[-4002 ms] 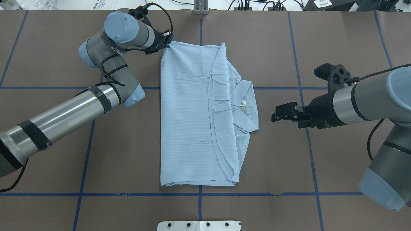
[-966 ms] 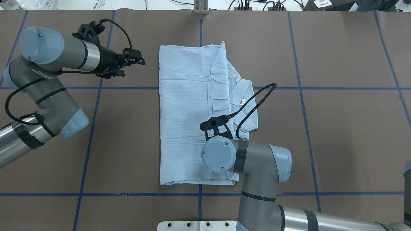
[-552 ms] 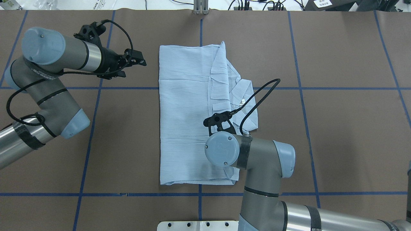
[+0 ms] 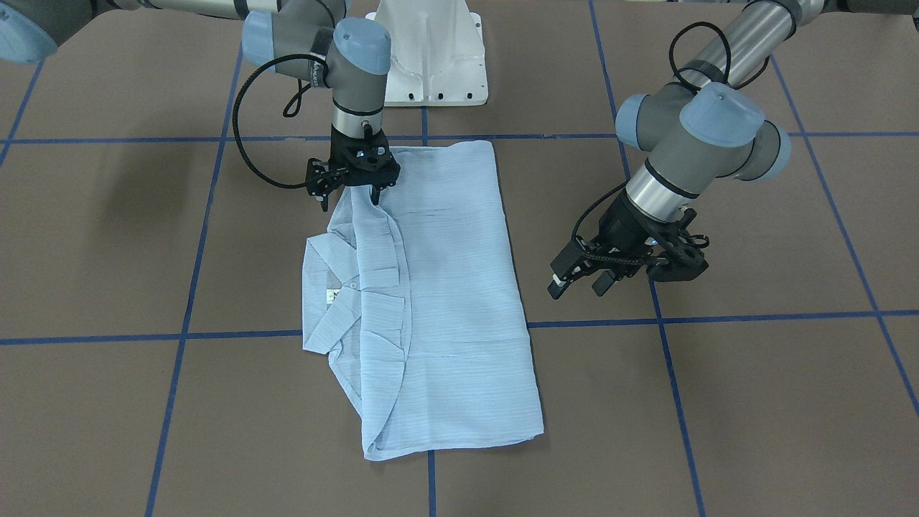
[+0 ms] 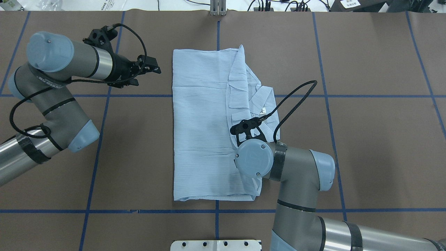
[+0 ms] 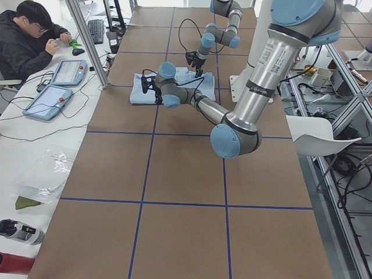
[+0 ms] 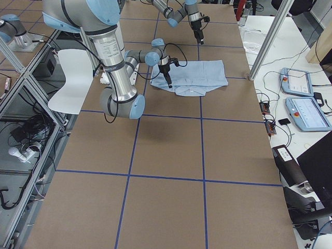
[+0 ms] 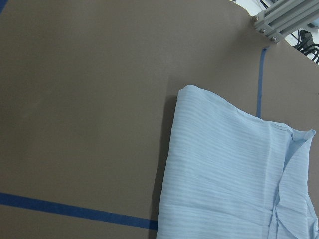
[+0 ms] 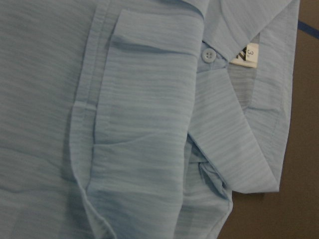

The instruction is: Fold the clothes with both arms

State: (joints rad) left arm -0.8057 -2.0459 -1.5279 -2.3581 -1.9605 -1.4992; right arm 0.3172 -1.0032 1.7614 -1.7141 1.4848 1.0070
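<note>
The clothes are one pale blue shirt [image 5: 202,132], lying folded in a long rectangle mid-table, its collar [image 4: 334,298] sticking out on the robot's right. My right gripper [image 4: 348,195] points straight down and stands open at the shirt's corner nearest the base, one finger on the fabric. Overhead, its wrist [image 5: 253,158] hides it. The right wrist view is filled by the collar, a white button [image 9: 208,55] and a size label [image 9: 246,56]. My left gripper [image 5: 150,71] hovers open and empty just left of the shirt's far corner [image 8: 189,92].
The brown table covering carries a grid of blue tape lines [image 5: 104,96]. The white pedestal base [image 4: 431,64] stands at the robot's edge. An aluminium post [image 5: 217,8] rises at the far edge. A seated person [image 6: 29,40] and tablets [image 6: 67,72] are beyond the table.
Four seconds ago the left gripper was at the shirt's far-left corner; it now hangs clear of it. The right arm swung in from the right and has since shifted rightward over the near collar side.
</note>
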